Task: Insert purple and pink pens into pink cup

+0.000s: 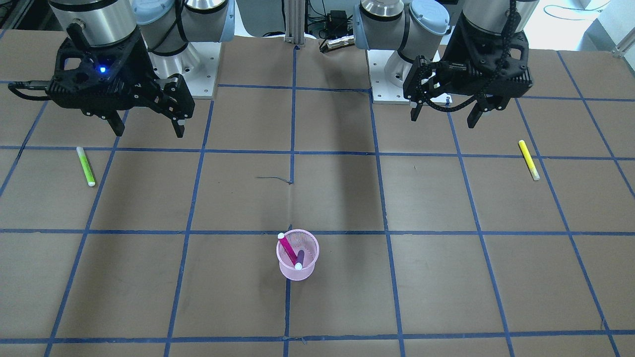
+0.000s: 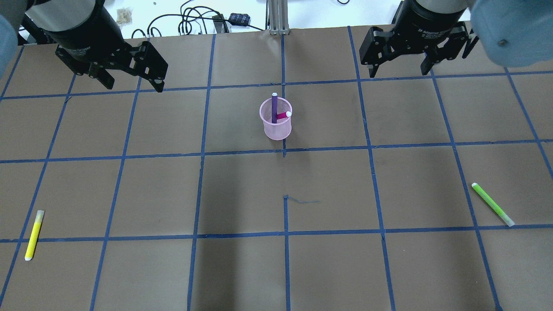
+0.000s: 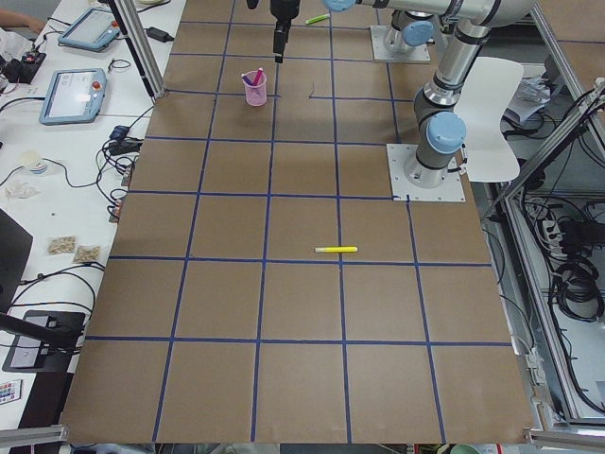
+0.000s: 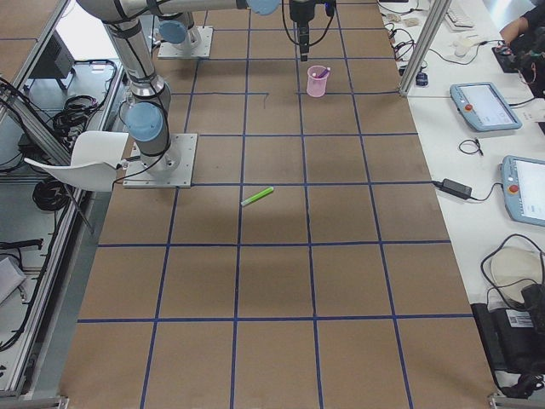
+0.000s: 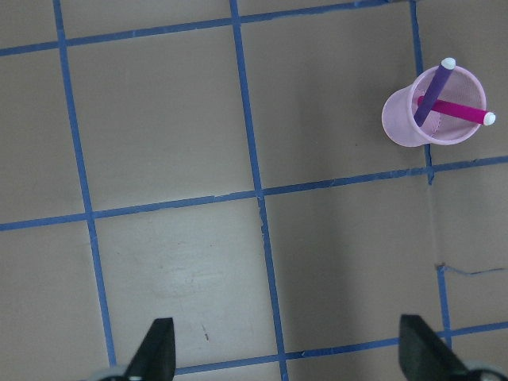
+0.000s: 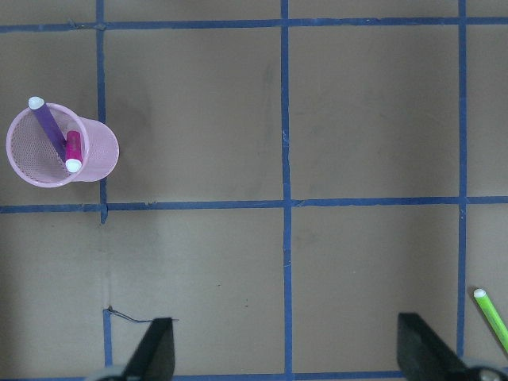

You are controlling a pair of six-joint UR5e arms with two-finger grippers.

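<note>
Leaning crossed inside the pink cup, the purple pen and pink pen look delivered, so the left pincer and right pincer hang released and empty, well apart.

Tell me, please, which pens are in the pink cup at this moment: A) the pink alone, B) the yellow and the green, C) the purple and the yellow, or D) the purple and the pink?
D: the purple pen and the pink pen both lean inside the pink cup, while the yellow pen and the green pen lie flat well away from it.
</note>
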